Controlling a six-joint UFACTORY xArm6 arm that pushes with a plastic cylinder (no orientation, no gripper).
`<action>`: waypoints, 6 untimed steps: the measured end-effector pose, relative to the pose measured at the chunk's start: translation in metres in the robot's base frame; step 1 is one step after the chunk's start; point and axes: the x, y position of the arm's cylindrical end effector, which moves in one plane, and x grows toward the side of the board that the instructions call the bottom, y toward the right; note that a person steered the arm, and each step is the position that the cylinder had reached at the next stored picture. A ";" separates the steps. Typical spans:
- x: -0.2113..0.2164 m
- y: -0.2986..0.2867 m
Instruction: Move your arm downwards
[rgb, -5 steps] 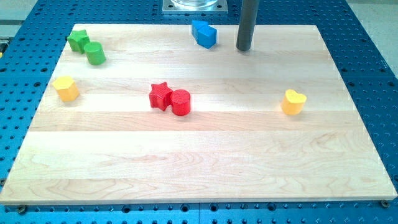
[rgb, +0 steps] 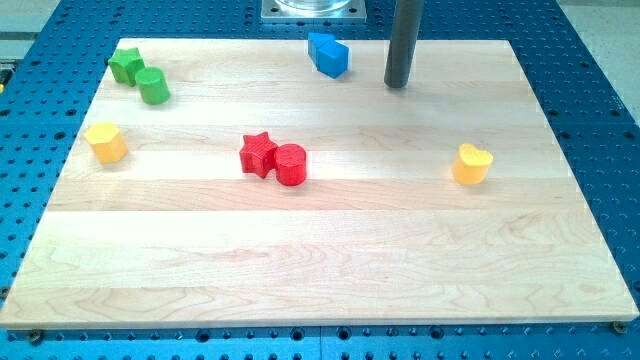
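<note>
My tip (rgb: 398, 85) is near the view's top, on the wooden board (rgb: 320, 250). It stands just right of a blue block (rgb: 328, 54) and does not touch it. A red star (rgb: 258, 154) and a red cylinder (rgb: 291, 164) sit together at the board's middle left, well below and left of the tip. A yellow heart-like block (rgb: 471, 164) lies at the right, below the tip.
A green star-like block (rgb: 125, 65) and a green cylinder (rgb: 153, 86) sit at the top left corner. A yellow block (rgb: 106, 142) lies at the left edge. A metal base plate (rgb: 312, 10) is beyond the top edge. Blue perforated table surrounds the board.
My tip has moved slightly down and to the view's right. No block has moved.
</note>
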 end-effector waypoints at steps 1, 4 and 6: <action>0.000 0.000; 0.006 0.006; 0.007 0.006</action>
